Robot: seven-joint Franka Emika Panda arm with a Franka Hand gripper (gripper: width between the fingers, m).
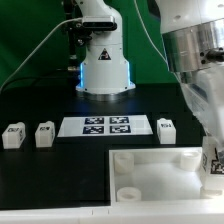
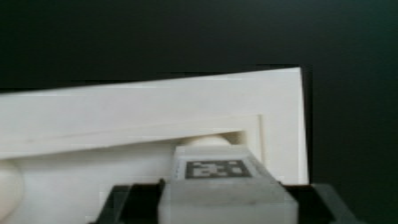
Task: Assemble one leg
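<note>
Our claw (image 2: 217,203) is clenched on one leg (image 2: 217,170), holding it right over a corner of the big white panel (image 2: 107,115), down at the exterior view's right edge. Main worry: if the leg goes down tilted or slightly off, we reckon it jams on the rim or shoves the panel across the counter (image 1: 40,170), since nothing seems to pin the panel. The hole it's meant for is mostly hidden behind the leg, so we can't judge alignment. Around it, the far-left leg (image 1: 12,135) and its neighbour leg (image 1: 44,133) sit close together. A third leg (image 1: 166,128) sits just beside the marker board (image 1: 105,126). Nothing blocks the way down.
</note>
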